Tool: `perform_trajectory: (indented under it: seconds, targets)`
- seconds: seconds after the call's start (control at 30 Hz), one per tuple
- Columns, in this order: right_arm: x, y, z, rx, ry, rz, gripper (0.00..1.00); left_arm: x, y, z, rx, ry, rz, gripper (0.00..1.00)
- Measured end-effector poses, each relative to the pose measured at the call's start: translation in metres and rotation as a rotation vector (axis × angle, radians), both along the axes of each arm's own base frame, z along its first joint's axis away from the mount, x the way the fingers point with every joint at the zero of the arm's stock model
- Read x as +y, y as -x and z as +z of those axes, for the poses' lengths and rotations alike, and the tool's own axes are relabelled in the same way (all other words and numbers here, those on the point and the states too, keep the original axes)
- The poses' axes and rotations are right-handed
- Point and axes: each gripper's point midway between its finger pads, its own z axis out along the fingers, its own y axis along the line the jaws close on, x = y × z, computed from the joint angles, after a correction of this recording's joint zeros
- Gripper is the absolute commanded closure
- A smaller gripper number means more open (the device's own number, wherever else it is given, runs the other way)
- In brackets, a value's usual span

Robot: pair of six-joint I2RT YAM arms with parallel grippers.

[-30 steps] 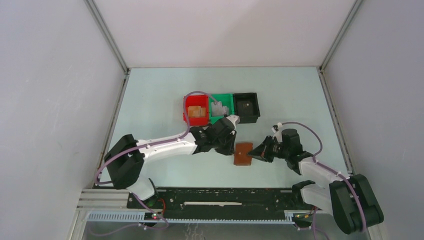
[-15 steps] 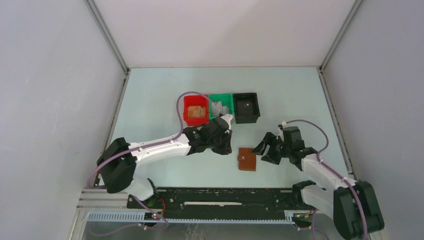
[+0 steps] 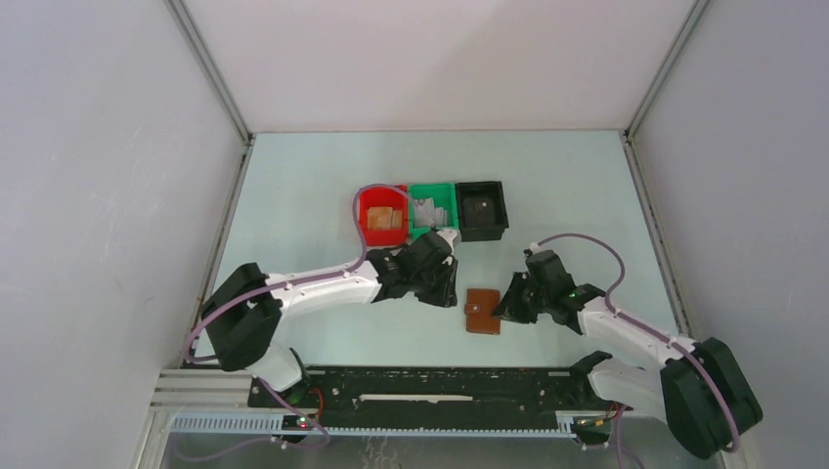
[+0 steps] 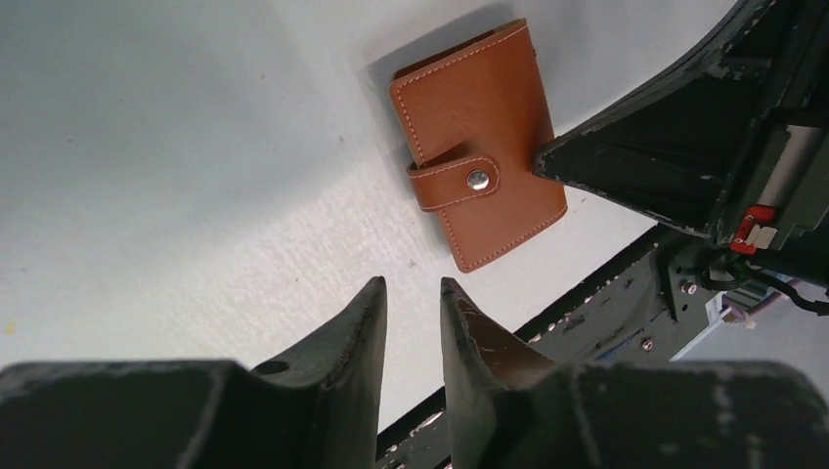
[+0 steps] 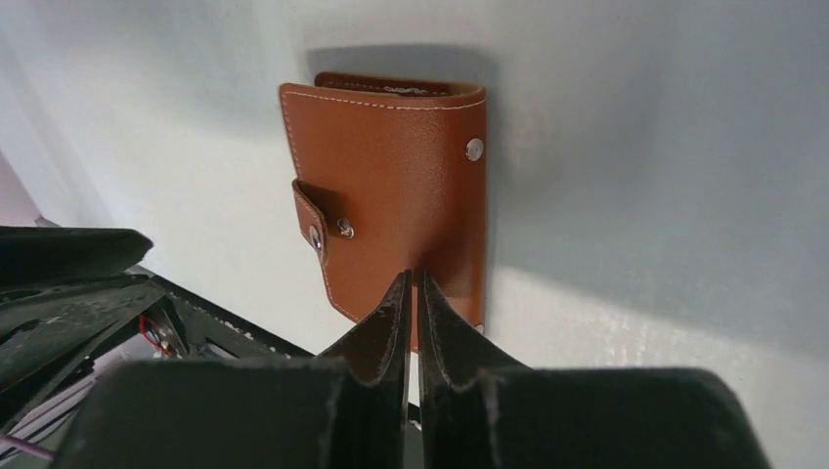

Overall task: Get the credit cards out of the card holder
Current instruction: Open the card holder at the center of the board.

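The snapped-shut card holder point(image 3: 482, 311) lies flat between the 2 arms; the right gripper point(image 5: 412, 283), almost closed, bears on its edge (grip unclear), probably steadying it for the slightly open, empty left gripper point(image 4: 413, 288).

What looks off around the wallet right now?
Nothing spilled or damaged. The wallet lies flat on the table, folded shut and slightly askew, with no cards showing. The right end effector, nearly shut, sits at its edge.

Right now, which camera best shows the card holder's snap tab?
Left wrist: the snap tab on the card holder faces the camera, unobstructed. Right wrist shows it with the right gripper overlapping the holder's near edge. Top view: too small.
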Motion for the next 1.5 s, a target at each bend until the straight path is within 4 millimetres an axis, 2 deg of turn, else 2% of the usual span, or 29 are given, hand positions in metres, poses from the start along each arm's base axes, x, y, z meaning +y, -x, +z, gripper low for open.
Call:
perform_trajectory:
  seconds: [0.13, 0.4, 0.53, 0.63, 0.77, 1.0, 1.17, 1.27, 1.43, 1.5]
  targets:
    - [0.011, 0.003, -0.006, 0.026, 0.012, 0.032, 0.89, 0.005, 0.0, -0.002, 0.008, -0.019, 0.009, 0.66]
    - [0.042, -0.02, 0.005, -0.012, -0.006, 0.084, 0.91, 0.022, -0.01, 0.002, -0.004, -0.045, 0.045, 0.6]
    - [0.058, -0.023, 0.009, -0.025, -0.02, 0.12, 0.92, 0.026, -0.011, 0.007, -0.011, -0.045, 0.045, 0.56]
    - [0.071, -0.023, 0.011, -0.029, -0.029, 0.147, 0.92, 0.026, -0.012, 0.009, -0.014, -0.039, 0.047, 0.52]
    - [0.084, -0.024, 0.004, -0.012, -0.02, 0.174, 0.94, 0.026, -0.012, 0.01, -0.007, -0.03, 0.046, 0.39]
    - [0.088, -0.028, -0.021, 0.041, 0.033, 0.172, 0.99, 0.018, -0.009, 0.014, 0.012, 0.014, 0.028, 0.31]
    - [0.09, -0.029, -0.018, 0.038, 0.03, 0.178, 0.98, 0.008, -0.005, 0.013, 0.047, 0.052, 0.011, 0.24]
    - [0.087, -0.029, -0.004, -0.004, 0.027, 0.173, 0.93, 0.009, -0.001, 0.007, 0.072, 0.061, 0.003, 0.23]
    - [0.078, -0.04, 0.059, -0.194, -0.035, 0.113, 0.87, 0.013, 0.002, 0.001, 0.1, 0.06, 0.01, 0.23]
    - [0.065, -0.048, 0.08, -0.257, -0.047, 0.061, 0.85, 0.011, 0.001, -0.001, 0.109, 0.067, 0.015, 0.23]
